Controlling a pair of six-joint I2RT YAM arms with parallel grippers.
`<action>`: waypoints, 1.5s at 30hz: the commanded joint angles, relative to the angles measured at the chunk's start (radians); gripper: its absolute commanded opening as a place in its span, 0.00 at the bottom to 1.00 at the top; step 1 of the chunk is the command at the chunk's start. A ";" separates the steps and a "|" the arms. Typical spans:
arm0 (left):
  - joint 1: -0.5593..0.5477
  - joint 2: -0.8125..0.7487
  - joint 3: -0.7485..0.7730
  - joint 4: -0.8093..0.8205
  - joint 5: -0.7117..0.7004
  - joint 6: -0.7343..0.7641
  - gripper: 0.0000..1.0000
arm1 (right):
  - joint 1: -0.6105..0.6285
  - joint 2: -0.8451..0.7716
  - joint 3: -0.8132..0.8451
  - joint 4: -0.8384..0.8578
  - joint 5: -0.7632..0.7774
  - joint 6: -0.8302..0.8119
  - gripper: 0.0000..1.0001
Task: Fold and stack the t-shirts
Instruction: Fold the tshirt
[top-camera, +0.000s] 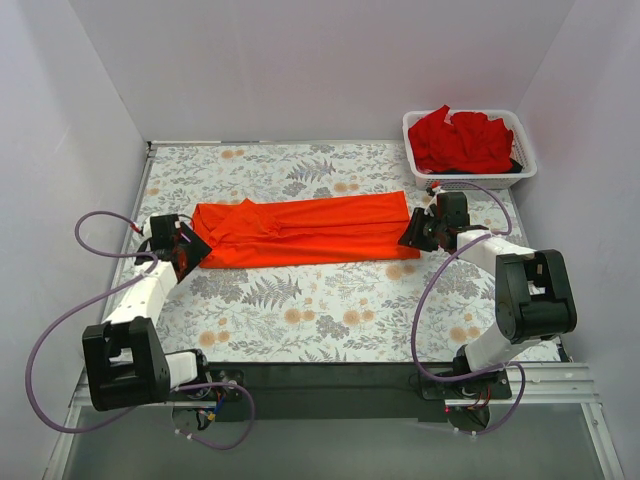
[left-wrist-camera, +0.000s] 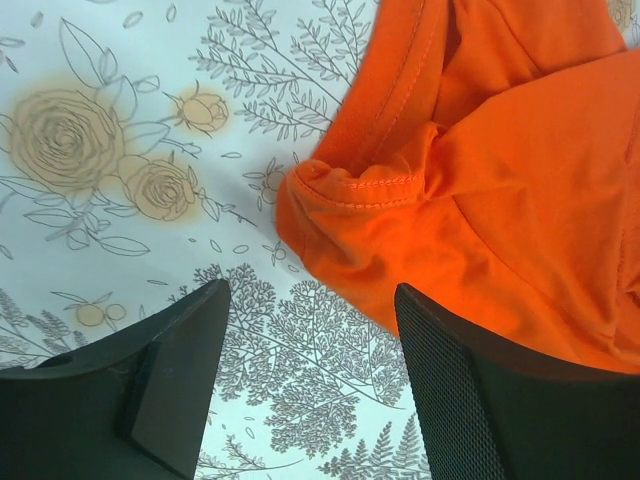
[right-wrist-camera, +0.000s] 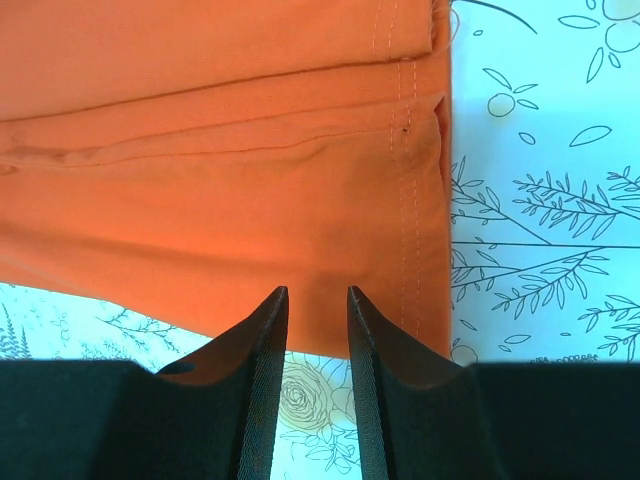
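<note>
A bright orange-red t-shirt (top-camera: 300, 232) lies folded into a long band across the floral table. My left gripper (top-camera: 192, 250) sits at its left end, open and empty. In the left wrist view (left-wrist-camera: 312, 300) a bunched sleeve of the shirt (left-wrist-camera: 500, 200) lies just ahead and to the right of the fingers. My right gripper (top-camera: 412, 236) is at the shirt's right end. In the right wrist view (right-wrist-camera: 317, 292) its jaws stand a narrow gap apart over the near hemmed corner of the shirt (right-wrist-camera: 220, 200), holding nothing. Deeper red t-shirts (top-camera: 462, 140) are piled in the basket.
The white mesh basket (top-camera: 412, 150) stands at the table's far right corner, just behind my right arm. The floral tablecloth (top-camera: 300, 310) stretches in front of the shirt. White walls close in the left, back and right sides.
</note>
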 joint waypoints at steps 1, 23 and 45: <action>0.007 0.012 -0.005 0.045 0.080 -0.063 0.65 | -0.006 0.010 -0.004 0.004 -0.006 0.008 0.36; 0.007 0.203 0.024 0.151 0.140 -0.034 0.43 | -0.053 0.059 -0.042 0.026 -0.006 0.032 0.36; 0.013 0.062 -0.099 -0.026 0.074 -0.150 0.11 | -0.180 0.022 -0.119 -0.069 0.051 0.089 0.35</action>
